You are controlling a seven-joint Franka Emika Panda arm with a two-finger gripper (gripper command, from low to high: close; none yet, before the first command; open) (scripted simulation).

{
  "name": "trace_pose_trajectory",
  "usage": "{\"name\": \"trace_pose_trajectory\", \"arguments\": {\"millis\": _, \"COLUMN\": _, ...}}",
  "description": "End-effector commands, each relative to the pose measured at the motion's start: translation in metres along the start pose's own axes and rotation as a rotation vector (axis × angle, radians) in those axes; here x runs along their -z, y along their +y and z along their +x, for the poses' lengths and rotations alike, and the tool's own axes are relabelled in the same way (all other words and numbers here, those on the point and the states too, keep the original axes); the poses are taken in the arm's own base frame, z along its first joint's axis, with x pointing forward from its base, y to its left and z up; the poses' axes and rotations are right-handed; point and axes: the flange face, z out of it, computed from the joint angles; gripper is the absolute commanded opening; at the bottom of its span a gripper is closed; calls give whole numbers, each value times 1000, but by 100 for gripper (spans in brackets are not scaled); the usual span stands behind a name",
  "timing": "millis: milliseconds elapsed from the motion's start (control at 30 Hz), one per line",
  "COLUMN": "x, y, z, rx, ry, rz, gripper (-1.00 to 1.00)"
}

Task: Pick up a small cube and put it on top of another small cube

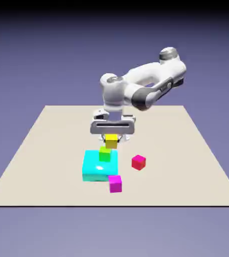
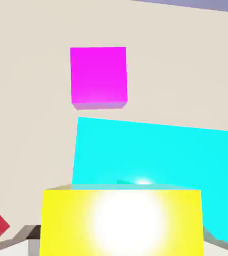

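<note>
Pincer [image 1: 111, 141] grips glossy yellow cube [image 2: 121, 222] above lime-green cube [image 1: 104, 154].

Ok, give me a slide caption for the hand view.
Small yellow cube held large in front, flat cyan block and magenta cube beyond.

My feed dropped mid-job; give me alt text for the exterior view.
The gripper holds the yellow cube just above the lime-green cube, which sits on the flat cyan block. A magenta cube and a red cube lie nearby on the table.
</note>
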Motion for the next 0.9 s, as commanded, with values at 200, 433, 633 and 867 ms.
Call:
{"name": "trace_pose_trajectory", "arguments": {"millis": 200, "x": 26, "y": 37, "z": -4, "rx": 176, "ry": 30, "rz": 104, "gripper": -100}}
{"name": "trace_pose_trajectory", "arguments": {"millis": 433, "x": -19, "y": 35, "z": -3, "rx": 200, "ry": 36, "rz": 118, "gripper": -100}}
{"name": "trace_pose_trajectory", "arguments": {"millis": 633, "x": -31, "y": 35, "z": -4, "rx": 200, "ry": 36, "rz": 117, "gripper": 100}}
{"name": "trace_pose_trajectory", "arguments": {"millis": 867, "x": 29, "y": 40, "z": -5, "rx": 198, "ry": 37, "rz": 116, "gripper": 100}}
